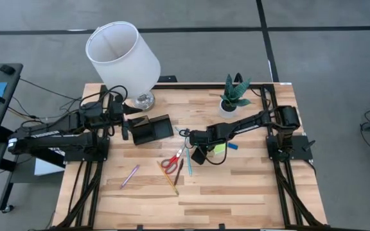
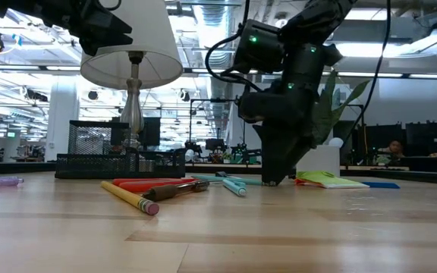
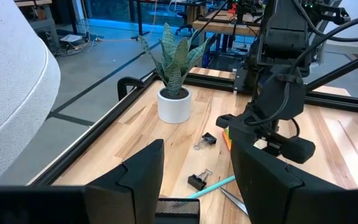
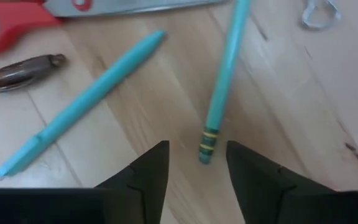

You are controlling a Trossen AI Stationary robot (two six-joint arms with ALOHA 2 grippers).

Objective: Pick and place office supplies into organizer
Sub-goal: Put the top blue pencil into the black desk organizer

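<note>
One lamp (image 1: 122, 58), one potted plant (image 1: 234, 95), one black organizer (image 1: 150, 130), one pair of red-handled scissors (image 1: 171, 162), two binder clips (image 3: 202, 160), one lime sticky-note pad (image 1: 219, 148), one light-blue pen, one light-blue pencil.

Grey floor (image 1: 326, 19) with dark seams around wood table (image 1: 236, 192). Beyond table, open workshop: bright ceiling lights (image 2: 44, 57), benches (image 2: 423, 171), seated person (image 2: 394, 149) far right.

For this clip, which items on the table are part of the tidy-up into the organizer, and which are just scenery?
Belongs to the job: organizer; red-handled scissors; light blue pen; light blue pencil; yellow pencil; pink pen; lime-green sticky-note pad; binder clips; right gripper, low over the blue pen and pencil.

Just lying about: lamp; potted plant.
</note>
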